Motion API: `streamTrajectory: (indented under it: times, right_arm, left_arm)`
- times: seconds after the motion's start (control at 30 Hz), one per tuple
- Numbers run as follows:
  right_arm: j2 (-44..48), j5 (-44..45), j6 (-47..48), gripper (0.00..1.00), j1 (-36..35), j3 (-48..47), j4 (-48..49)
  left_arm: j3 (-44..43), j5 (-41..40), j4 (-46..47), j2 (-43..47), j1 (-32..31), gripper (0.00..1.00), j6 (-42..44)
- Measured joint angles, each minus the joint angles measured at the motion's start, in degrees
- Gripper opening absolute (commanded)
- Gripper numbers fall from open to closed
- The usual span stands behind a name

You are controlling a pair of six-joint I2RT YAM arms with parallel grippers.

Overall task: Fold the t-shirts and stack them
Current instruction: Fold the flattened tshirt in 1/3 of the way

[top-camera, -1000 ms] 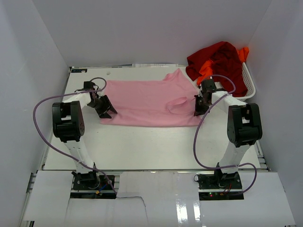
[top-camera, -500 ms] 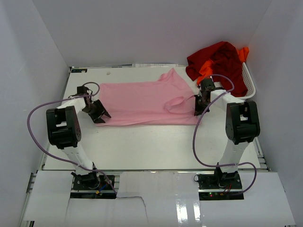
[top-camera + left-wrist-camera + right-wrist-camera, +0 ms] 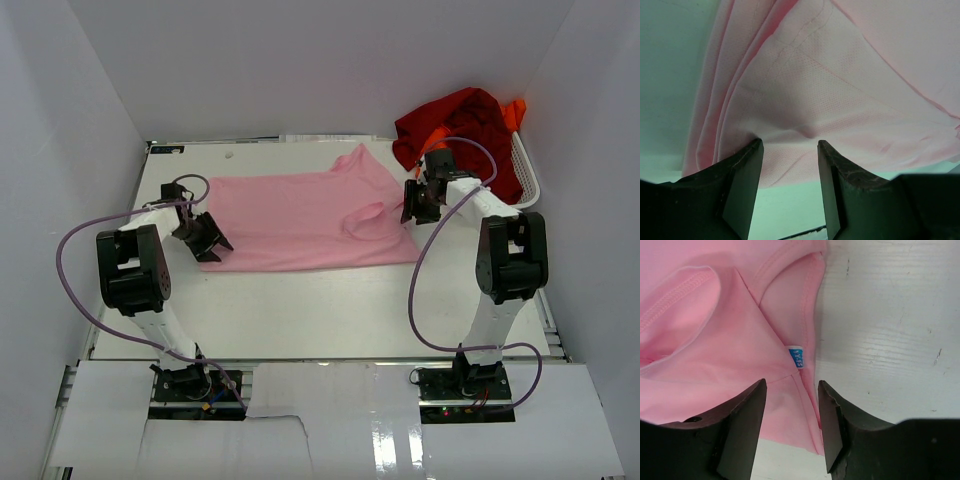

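Wht table (image 3: 300, 310): pink tee (image 3: 290, 220) partly folded; red tee (image 3: 460, 125), orange tee (image 3: 513, 113) in basket (image 3: 528, 178).

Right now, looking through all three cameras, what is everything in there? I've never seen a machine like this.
Light pink short-sleeved cloth t-shirt: one, pink, partly folded mid-table.
Dark red cloth t-shirt: one, dark red, heaped in the basket.
Bright orange cloth t-shirt: one, orange, mostly under the red one.
White plastic mesh basket: one, white, table's far right corner.
Small label: one, blue, inside the pink shirt's collar.
Table: one, white, under everything.
Cables: two, purple, one looping off each arm.
Left arm, right arm: two, black and white, flanking the pink shirt.
Left claw, right claw: two, black, both open, over the shirt's left edge and collar.
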State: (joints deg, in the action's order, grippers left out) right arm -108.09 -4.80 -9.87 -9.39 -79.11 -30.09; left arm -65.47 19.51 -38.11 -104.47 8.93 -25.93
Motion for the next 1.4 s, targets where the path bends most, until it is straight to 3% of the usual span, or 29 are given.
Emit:
streamTrajectory:
  times: [0.37,0.7,0.8,0.93,1.1,1.4]
  right_arm:
    - [4.9,-5.0,-0.3,0.50,0.0,1.2,0.3]
    - [-1.6,-12.6,-0.2,0.49,-7.6,-5.5,-0.2]
    - [-4.0,-14.5,-0.3,0.47,-10.3,-7.2,-0.1]
    - [-7.8,-15.7,-0.7,0.44,-11.4,-10.6,-0.4]
    - [-10.2,-16.3,-1.7,0.32,-11.6,-12.7,-0.4]
    - [-13.9,-16.9,-2.3,0.28,-12.0,-15.8,-0.3]
  left_arm:
    - [-2.6,-1.7,-4.6,1.2,0.2,0.59,0.6]
    - [-10.0,2.4,-6.4,3.9,-1.5,0.59,0.7]
    - [-10.7,4.2,-4.7,5.7,-7.1,0.59,1.2]
    - [-10.7,7.2,-0.4,5.9,-19.4,0.59,0.8]
    - [-10.7,10.2,4.3,2.3,-32.5,0.59,-0.9]
    - [-10.7,11.1,7.5,-3.8,-37.7,0.59,-3.3]
